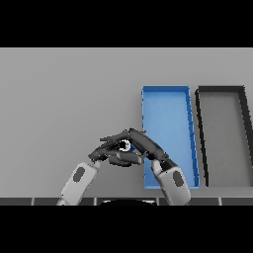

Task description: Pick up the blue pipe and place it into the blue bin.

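Note:
Only a small white and blue bit of the blue pipe (131, 148) shows, just left of the blue bin's (166, 89) left wall; my hands hide the rest. My right hand (144, 143) reaches in from the lower edge, its fingers and thumb curled round the pipe. Just below and to the left, my left hand (105, 152) lies with relaxed fingers stretched to the right under the right hand's fingers. I cannot tell whether it touches the pipe. The long bin is open-topped with nothing showing inside.
A dark grey bin (220, 89) of the same shape stands right of the blue bin, almost touching it. The grey table (69, 99) stretches to the left and far side.

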Controlling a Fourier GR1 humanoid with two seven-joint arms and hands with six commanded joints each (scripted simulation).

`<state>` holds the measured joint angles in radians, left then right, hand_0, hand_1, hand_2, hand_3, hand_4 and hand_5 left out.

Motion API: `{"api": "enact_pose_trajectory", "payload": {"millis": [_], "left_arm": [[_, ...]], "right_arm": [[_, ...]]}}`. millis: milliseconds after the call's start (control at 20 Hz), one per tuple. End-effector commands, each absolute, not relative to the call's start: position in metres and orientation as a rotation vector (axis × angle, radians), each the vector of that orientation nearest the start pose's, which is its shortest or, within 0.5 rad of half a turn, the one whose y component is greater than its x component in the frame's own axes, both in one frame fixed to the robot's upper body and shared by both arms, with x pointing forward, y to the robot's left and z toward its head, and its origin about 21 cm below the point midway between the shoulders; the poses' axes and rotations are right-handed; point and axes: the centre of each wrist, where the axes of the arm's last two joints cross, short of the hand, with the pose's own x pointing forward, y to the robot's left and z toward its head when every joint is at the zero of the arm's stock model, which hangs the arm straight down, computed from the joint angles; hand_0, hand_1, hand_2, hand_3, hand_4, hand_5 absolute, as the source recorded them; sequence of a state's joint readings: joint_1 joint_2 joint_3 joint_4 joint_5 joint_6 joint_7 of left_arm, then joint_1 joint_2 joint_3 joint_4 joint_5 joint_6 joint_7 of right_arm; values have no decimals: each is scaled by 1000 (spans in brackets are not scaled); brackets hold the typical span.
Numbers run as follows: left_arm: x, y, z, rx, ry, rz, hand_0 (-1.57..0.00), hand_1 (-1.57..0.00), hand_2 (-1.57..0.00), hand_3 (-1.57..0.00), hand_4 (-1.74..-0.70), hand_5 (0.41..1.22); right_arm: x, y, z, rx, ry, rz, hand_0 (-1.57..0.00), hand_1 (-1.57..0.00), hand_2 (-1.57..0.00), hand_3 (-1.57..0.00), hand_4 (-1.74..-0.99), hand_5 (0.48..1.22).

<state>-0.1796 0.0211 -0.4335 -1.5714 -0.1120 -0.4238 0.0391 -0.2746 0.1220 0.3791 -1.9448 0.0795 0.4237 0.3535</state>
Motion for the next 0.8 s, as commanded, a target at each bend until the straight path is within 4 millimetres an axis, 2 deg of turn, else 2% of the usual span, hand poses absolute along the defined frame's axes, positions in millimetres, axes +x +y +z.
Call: {"api": "enact_pose_trajectory", "payload": {"millis": [0,150,200,300,550,650,750], "left_arm": [[258,109,37,-541,-1542,-882,-64,-59,-58,-45,-974,607],[260,107,39,-517,-1518,-878,-32,-30,-29,-23,-967,544],[264,108,39,-503,-1506,-876,-25,-24,-23,-18,-970,531],[262,112,34,-496,-1503,-883,-16,-15,-14,-11,-969,512],[260,109,36,-494,-1498,-887,-5,-4,-4,-3,-965,479],[258,109,36,-490,-1502,-888,-3,-2,-2,-2,-956,475],[258,113,35,-490,-1509,-883,-1,-1,-1,-1,-951,473]], "right_arm": [[239,-96,153,527,-1796,839,-1570,-1570,-1570,-1570,-1499,1220],[239,-96,157,546,-1824,803,-1571,-1571,-1571,-1570,-1497,1220],[240,-94,164,565,-1839,786,-1571,-1571,-1571,-1571,-1497,1221],[242,-102,173,605,-1852,746,-1571,-1571,-1571,-1571,-1495,1221],[248,-115,222,689,-1859,638,-1571,-1571,-1571,-1571,-1495,1221],[258,-123,238,702,-1867,598,-1571,-1571,-1571,-1571,-1496,1221],[266,-137,264,679,-1952,513,-1571,-1571,-1571,-1571,-1497,1221]]}}
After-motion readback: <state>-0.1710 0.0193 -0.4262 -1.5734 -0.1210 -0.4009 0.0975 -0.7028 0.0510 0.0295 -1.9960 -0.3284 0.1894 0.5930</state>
